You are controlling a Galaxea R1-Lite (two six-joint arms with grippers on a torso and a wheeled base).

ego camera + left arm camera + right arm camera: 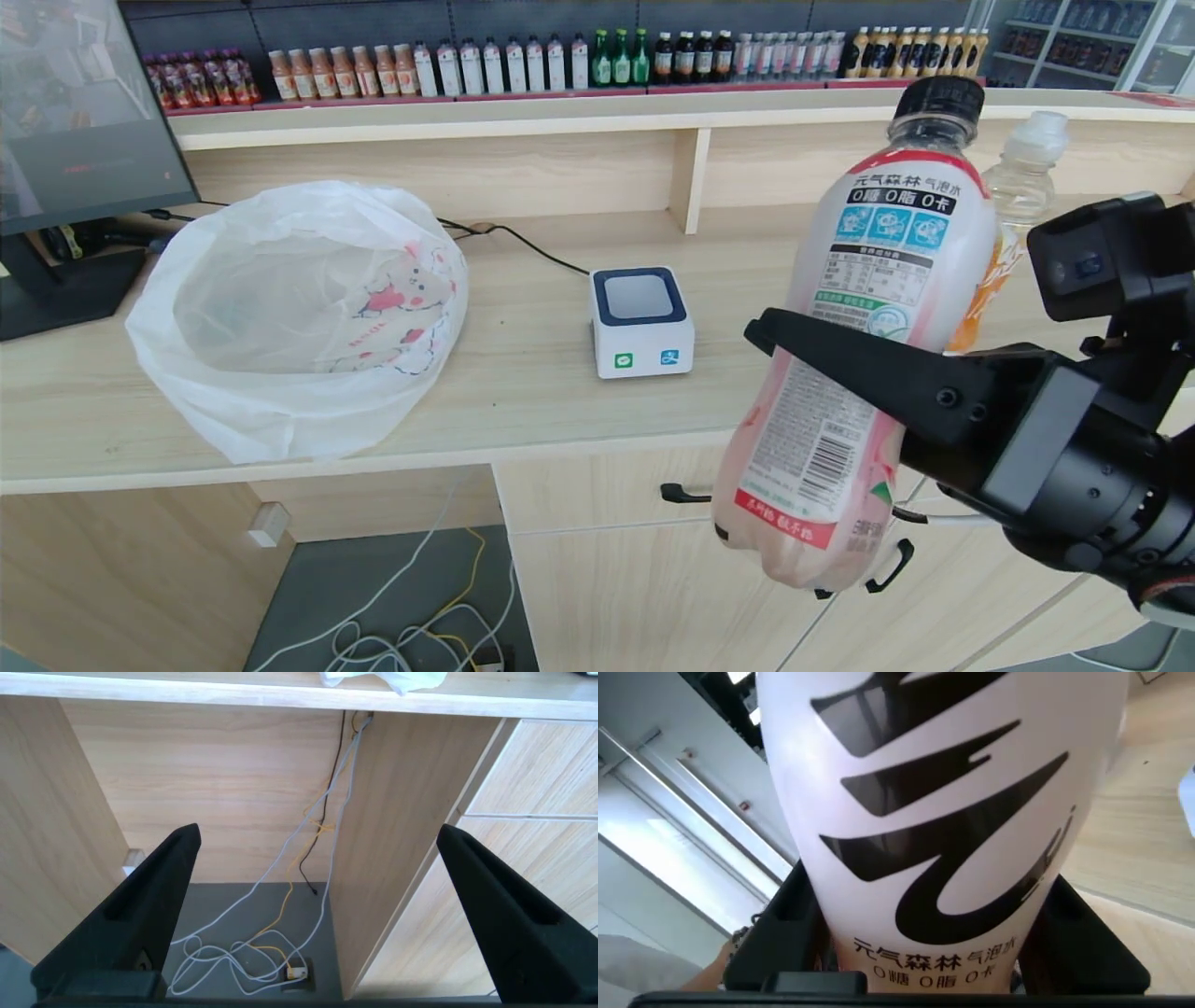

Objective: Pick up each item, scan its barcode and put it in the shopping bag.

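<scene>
My right gripper (840,373) is shut on a pink-labelled drink bottle (864,345) with a black cap, held tilted in the air off the counter's front right, its barcode side facing me. The same bottle (943,831) sits between the fingers in the right wrist view. The white barcode scanner (641,322) stands mid-counter, left of the bottle. An open white shopping bag (299,313) lies on the counter's left part. My left gripper (318,915) is held open in front of the counter, at about the height of its top, with nothing between its fingers (140,915).
A second clear bottle with orange label (1018,187) stands on the counter behind the held one. A monitor (79,121) stands at far left. Shelves of drinks (560,61) line the back. Cables (271,943) lie on the floor under the counter.
</scene>
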